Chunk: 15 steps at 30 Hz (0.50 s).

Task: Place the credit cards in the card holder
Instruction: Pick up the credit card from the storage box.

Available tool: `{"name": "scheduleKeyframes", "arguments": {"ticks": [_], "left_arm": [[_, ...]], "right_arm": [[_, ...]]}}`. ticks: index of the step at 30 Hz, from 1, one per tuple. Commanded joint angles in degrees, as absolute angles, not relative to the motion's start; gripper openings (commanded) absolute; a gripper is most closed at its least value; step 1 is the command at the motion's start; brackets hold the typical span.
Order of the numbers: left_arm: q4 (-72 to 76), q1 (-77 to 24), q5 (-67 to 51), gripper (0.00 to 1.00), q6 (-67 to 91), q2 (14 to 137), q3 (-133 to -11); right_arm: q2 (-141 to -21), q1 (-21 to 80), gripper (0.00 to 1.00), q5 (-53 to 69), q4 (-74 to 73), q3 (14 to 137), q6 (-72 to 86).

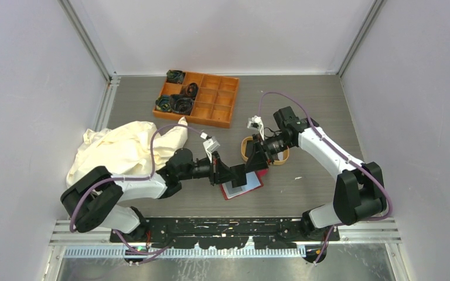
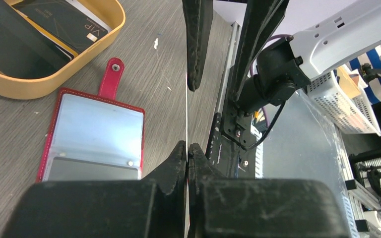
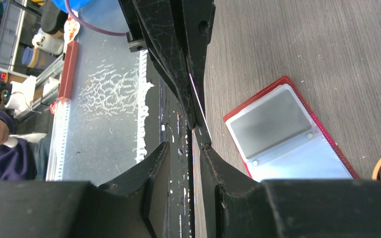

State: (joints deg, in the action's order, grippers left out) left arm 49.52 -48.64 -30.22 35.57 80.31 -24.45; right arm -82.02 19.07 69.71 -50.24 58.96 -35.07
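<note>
Grey wood-grain tabletop (image 1: 310,187) inside a white-walled cell, and both my arms are hanging over the middle of it. My left fingers (image 2: 187,148) are pinching fully closed on a thin, stiff plastic credit card (image 2: 186,114). I'm seeing it edge-on, so it's reading as just a pale line and I can't tell its face colour. My right fingers (image 3: 184,147) are standing partly apart around the card's far end. I can't tell whether one pad is touching it, but they aren't clamping it, so the left arm is the one carrying it.

The bit that matters: the red leather-like folding card holder (image 2: 94,134) is lying open and flat on the tabletop, below my left fingers and off to one side. Its long axis is running from the snap tab (image 2: 113,74) through the glossy clear-and-grey plastic pockets, roughly parallel to the card's long axis. The card is being held roughly flat and the pockets are lying flat too, so I'm guessing the aim is sliding it in along that axis. Slick plastic, thin pocket mouth, probably fiddly.

Just beyond the holder, a tan oval tray (image 2: 54,82) is holding more dark glossy cards (image 2: 64,22). Further back, an orange compartment box (image 1: 214,111) and a crumpled cream cloth (image 1: 123,149) are sitting.
</note>
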Motion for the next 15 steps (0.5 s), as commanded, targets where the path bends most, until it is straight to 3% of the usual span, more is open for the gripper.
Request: {"name": "scheduleKeyframes", "arguments": {"ticks": [1,6,10,15], "left_arm": [[45.11,-48.77,-34.1,0.0,31.69,78.91,-27.95],[45.1,-48.87,-35.36,0.0,31.94,80.27,-29.16],[45.13,-49.0,-35.67,0.0,32.0,81.04,-30.09],[43.9,-48.96,-35.38,0.0,31.43,79.95,-29.81]], "right_arm": [[-82.07,19.96,0.35,68.89,-51.48,61.31,-37.95],[-82.33,20.98,0.35,69.62,-51.15,60.88,-38.04],[-83.07,22.35,0.28,68.93,-50.98,60.71,-37.97],[-83.13,21.74,0.31,68.06,-57.32,63.72,-43.58]]}}
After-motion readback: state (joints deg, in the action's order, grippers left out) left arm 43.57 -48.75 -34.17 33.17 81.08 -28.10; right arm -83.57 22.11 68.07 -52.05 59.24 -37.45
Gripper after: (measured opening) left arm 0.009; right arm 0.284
